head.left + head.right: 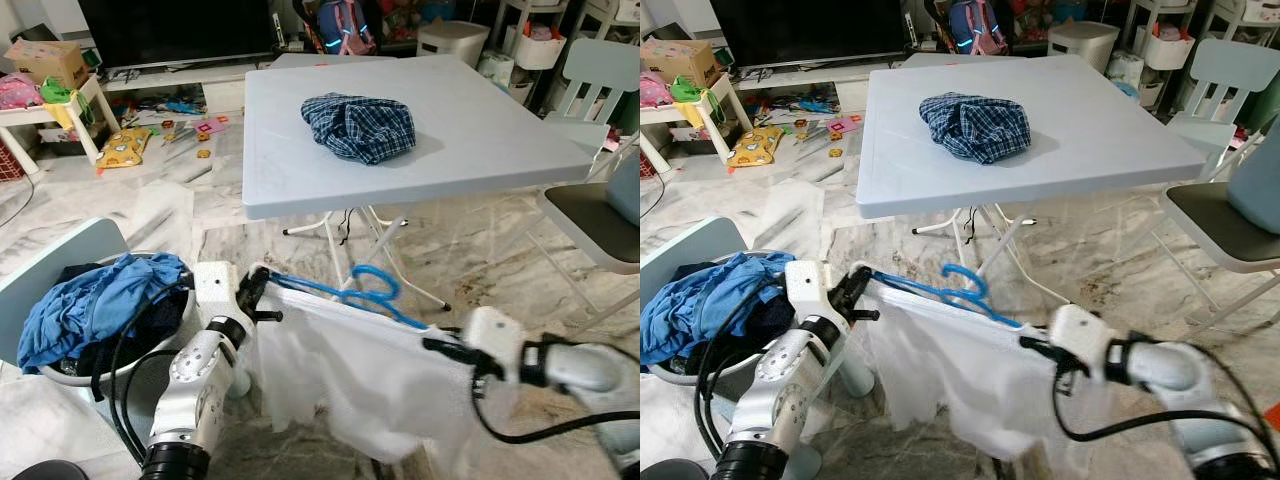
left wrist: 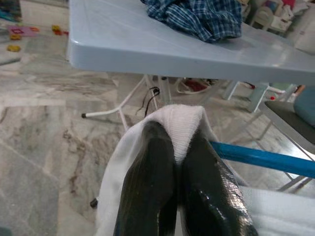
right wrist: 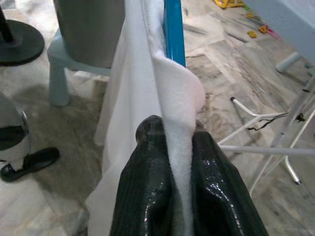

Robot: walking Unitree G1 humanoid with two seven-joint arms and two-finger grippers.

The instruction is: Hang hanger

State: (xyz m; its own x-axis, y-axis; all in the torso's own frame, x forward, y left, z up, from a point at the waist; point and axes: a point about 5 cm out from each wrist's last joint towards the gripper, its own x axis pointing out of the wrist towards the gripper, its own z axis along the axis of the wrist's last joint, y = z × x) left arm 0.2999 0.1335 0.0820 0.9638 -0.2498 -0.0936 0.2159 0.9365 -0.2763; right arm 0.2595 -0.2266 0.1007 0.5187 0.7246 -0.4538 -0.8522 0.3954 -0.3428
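In the left eye view, a blue hanger point(image 1: 365, 290) carries a white garment point(image 1: 370, 385) in front of the robot, low above the marble floor point(image 1: 200, 210). The left gripper point(image 1: 252, 288) holds one end of it and the right gripper point(image 1: 440, 346) holds the other end, so the cloth hangs down between them. Behind stands a light blue table point(image 1: 480, 130) with a crumpled checked shirt point(image 1: 358, 126) on top. At the robot's left, a basket point(image 1: 70, 372) is full of blue clothes point(image 1: 95, 305).

The right eye view shows the same scene; a grey chair point(image 1: 1220, 225) stands beside the table on the right.

In the left wrist view, the two black fingers point(image 2: 147, 187) are pressed together on a fold of the white cloth, and the blue bar of the hanger runs away just beside them.

In the right wrist view, the fingers point(image 3: 147, 187) are clamped on the white fabric, with the blue hanger bar directly above the fold.
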